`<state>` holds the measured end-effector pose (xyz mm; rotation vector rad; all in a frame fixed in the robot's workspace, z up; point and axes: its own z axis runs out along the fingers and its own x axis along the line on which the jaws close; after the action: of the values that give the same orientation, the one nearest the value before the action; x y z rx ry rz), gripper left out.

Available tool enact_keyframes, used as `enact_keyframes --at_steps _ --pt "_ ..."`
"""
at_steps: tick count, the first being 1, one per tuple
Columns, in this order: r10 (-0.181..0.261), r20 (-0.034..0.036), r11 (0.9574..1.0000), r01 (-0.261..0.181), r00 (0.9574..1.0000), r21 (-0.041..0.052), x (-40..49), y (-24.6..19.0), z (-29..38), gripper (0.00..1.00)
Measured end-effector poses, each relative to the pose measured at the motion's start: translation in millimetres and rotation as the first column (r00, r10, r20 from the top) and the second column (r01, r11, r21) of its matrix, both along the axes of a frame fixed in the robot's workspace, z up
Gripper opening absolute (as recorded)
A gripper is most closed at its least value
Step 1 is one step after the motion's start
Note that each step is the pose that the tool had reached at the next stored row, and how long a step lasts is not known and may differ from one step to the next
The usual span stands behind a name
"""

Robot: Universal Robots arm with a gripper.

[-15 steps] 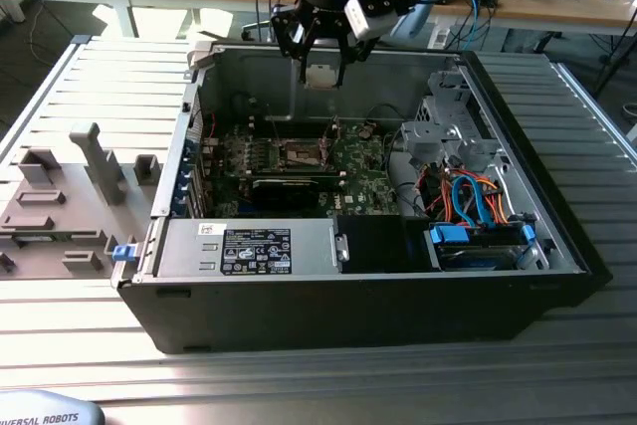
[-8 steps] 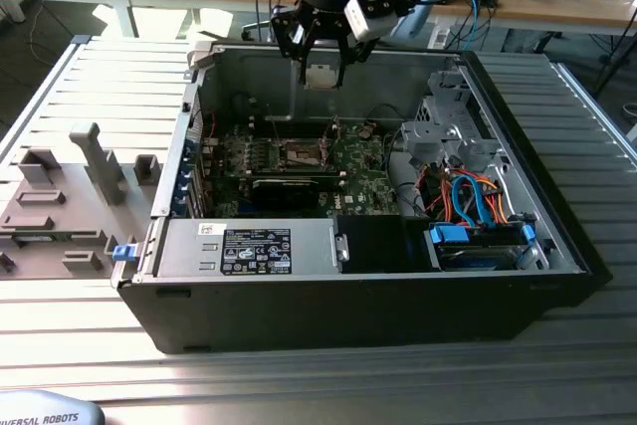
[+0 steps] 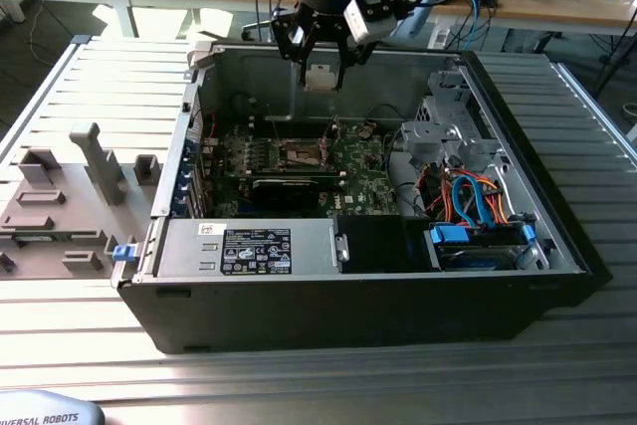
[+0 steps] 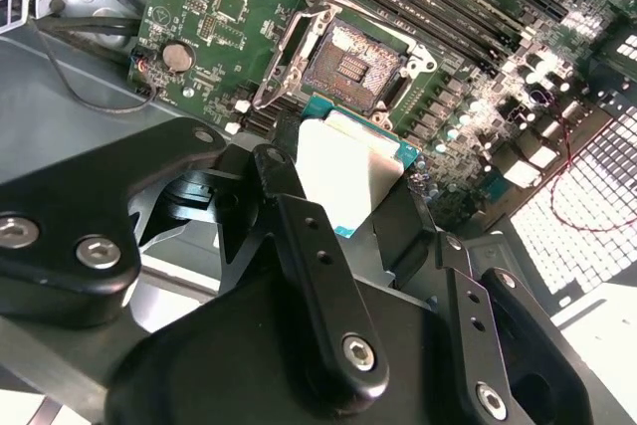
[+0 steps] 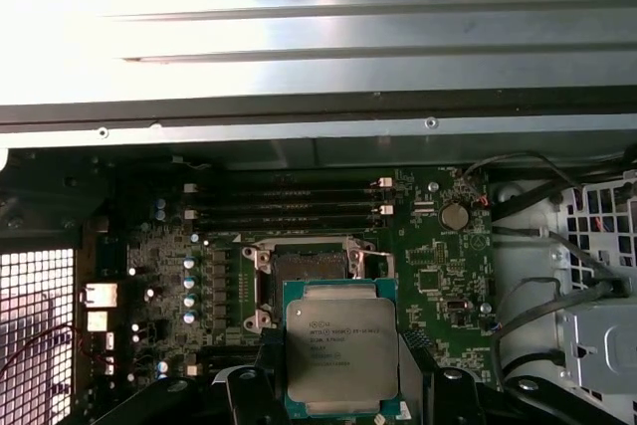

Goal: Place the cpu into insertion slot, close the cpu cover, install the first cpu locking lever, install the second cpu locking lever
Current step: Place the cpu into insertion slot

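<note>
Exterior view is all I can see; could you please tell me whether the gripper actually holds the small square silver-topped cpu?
Observer: Yes. In both wrist views the black gripper is shut on the small square silver-topped cpu, gripping two opposite edges.
Operator: Thank you. Is the socket free?
Observer: In the second wrist view the square dark insertion slot is bare, with its contact grid exposed.

cpu [image 5: 335, 353]: silver-grey square, green-edged, held aloft | insertion slot [image 4: 350, 65]: dark, metal-rimmed, uncovered, well below cpu
</note>
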<state>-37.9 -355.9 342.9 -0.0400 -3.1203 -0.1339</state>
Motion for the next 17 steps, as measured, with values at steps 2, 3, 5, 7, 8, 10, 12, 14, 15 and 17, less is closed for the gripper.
enact_keyframes --at_steps 2,3,5,7,8,10,12,14,15,17 --pt "0.000 0.0000 1.0000 0.000 1.0000 0.0000 0.0 0.0 -0.3 0.54" --pt "0.000 0.0000 1.0000 0.000 1.0000 -0.0001 0.0 0.0 -0.5 0.54" --pt "0.000 0.0000 1.0000 0.000 1.0000 -0.0001 0.0 0.0 -1.0 0.54" --pt "0.000 -0.0001 1.0000 0.000 1.0000 -0.0001 0.0 0.0 -1.5 0.54" --pt "0.000 0.0000 1.0000 0.000 1.0000 -0.0001 0.0 0.0 -1.6 0.54" --pt "0.000 0.0000 1.0000 0.000 1.0000 -0.0001 0.0 0.0 -2.0 0.54" --pt "0.000 0.0000 1.0000 0.000 1.0000 -0.0001 0.0 0.0 -2.6 0.54" --pt "0.000 0.0000 1.0000 0.000 1.0000 -0.0001 0.0 0.0 -3.0 0.54" --pt "0.000 0.0000 1.0000 0.000 1.0000 -0.0001 0.0 0.0 -3.2 0.54" --pt "0.000 0.0000 1.0000 0.000 1.0000 -0.0001 0.0 0.0 -4.0 0.54"
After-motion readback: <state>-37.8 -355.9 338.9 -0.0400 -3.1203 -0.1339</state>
